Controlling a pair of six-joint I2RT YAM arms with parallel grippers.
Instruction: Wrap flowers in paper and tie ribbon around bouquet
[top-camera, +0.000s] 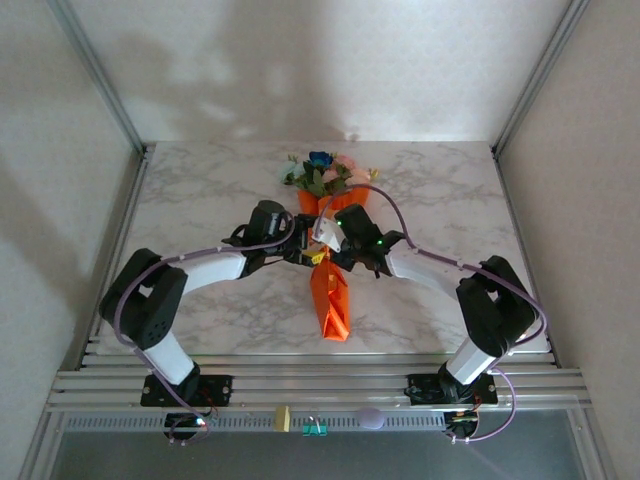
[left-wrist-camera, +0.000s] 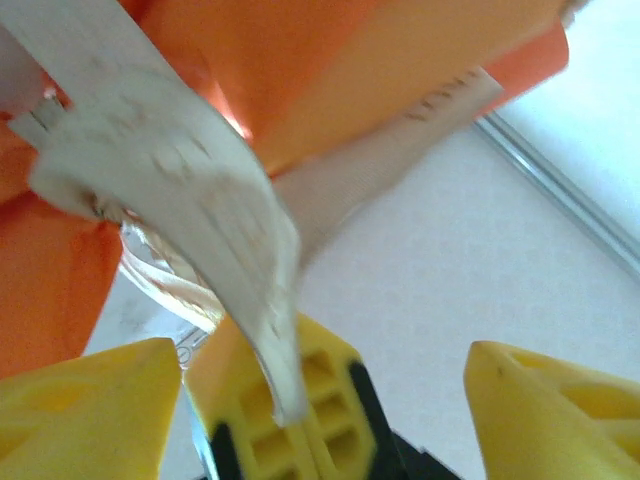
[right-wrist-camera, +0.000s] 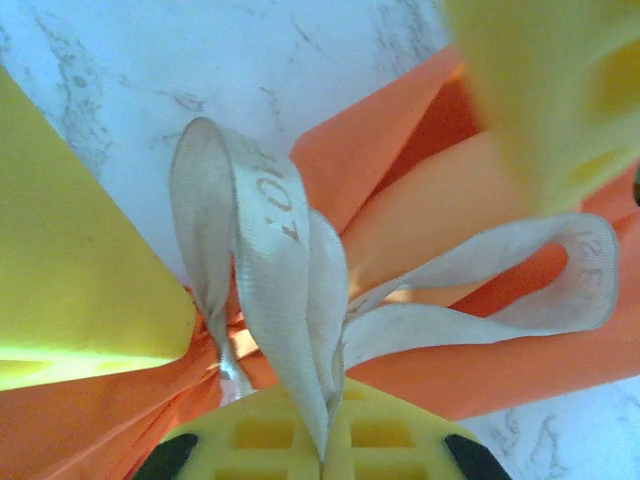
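One bouquet (top-camera: 330, 290) lies in the middle of the top view on the marble tabletop (top-camera: 200, 200). Its flowers (top-camera: 322, 172) point to the upper part of the frame and the cone's tip to the lower part. There is one sheet of orange paper (right-wrist-camera: 400, 150) and one cream ribbon (right-wrist-camera: 262, 240), cinched around the cone's waist. In the right wrist view the ribbon shows two loops, one standing at centre left and one reaching to the right edge. The blooms are too small to count, though blue, pink and white heads can be made out.

The right claw (right-wrist-camera: 322, 445) is pinched closed on the ribbon at the bottom centre of its own view. The left claw (left-wrist-camera: 322, 360) stands wide and holds nothing, its yellow fingers at the lower corners of its view.

The ribbon looks thin, light and floppy, so it will likely sag and slide through a loose pinch. It is probably best held flat across its width, close to the waist. The paper seems thin and easy to crease or tear, and the gathered waist is likely its firmest part. The flowers appear light, with thin stems that may bend.
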